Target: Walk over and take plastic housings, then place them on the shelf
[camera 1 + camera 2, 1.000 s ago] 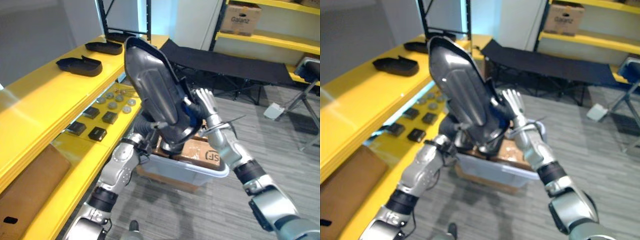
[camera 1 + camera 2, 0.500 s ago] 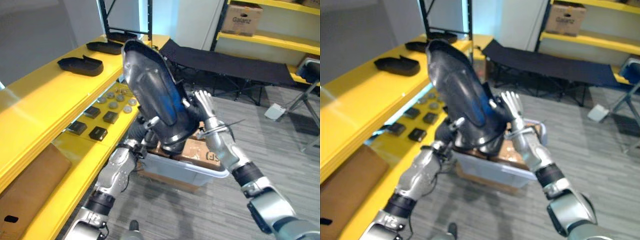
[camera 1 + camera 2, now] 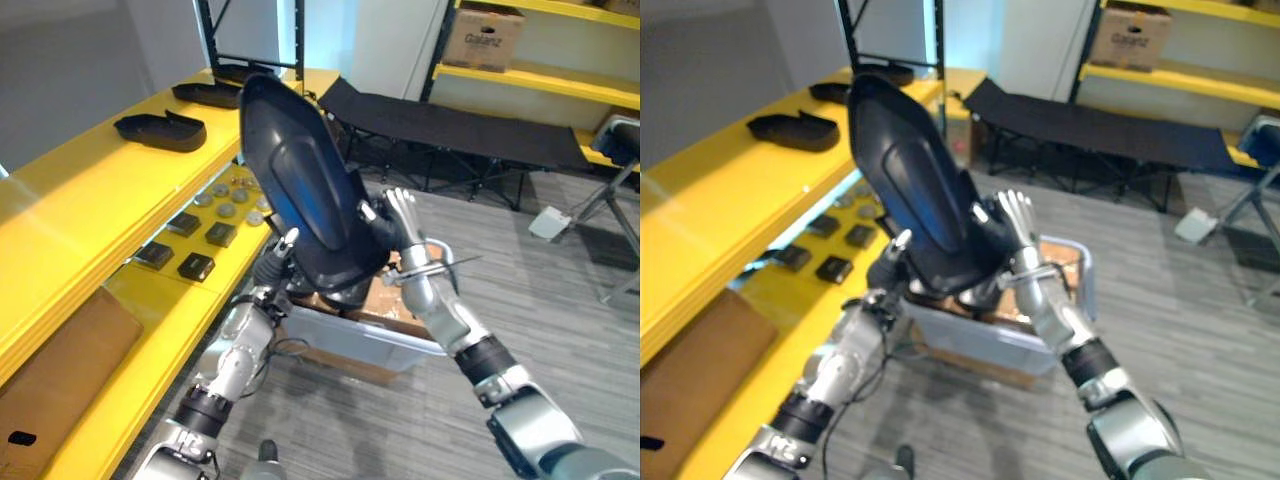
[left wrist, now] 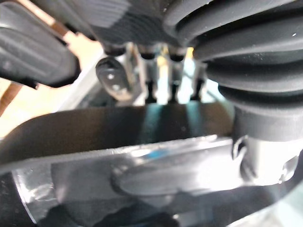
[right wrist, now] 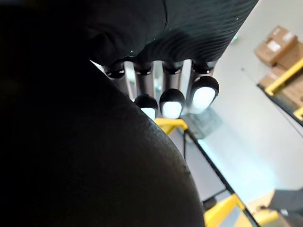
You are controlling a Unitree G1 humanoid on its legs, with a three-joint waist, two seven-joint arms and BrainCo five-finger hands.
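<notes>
I hold a large dark plastic housing [image 3: 300,190] upright in front of me with both hands, above a clear bin [image 3: 375,345]. My left hand [image 3: 284,247] grips its lower left rim, thumb on the front face and fingers behind; the left wrist view shows that thumb [image 4: 112,78] against the housing's edge [image 4: 142,132]. My right hand [image 3: 403,222] is shut on the lower right edge, and in the right wrist view its fingertips [image 5: 171,101] curl over the housing [image 5: 94,165]. The yellow shelf [image 3: 70,200] runs along my left.
Other dark housings [image 3: 160,130] [image 3: 208,95] lie on the shelf's top board. Small black boxes [image 3: 195,265] and round discs [image 3: 235,197] sit on the lower board. The bin holds cardboard. A dark folding cot [image 3: 450,125] stands behind, and more yellow racking holds a cardboard box [image 3: 483,35].
The housing still shows the same ridged face, which now looks darker, and leans about as before. My left hand has closed on its lower rim; the right hand has sunk slightly.
</notes>
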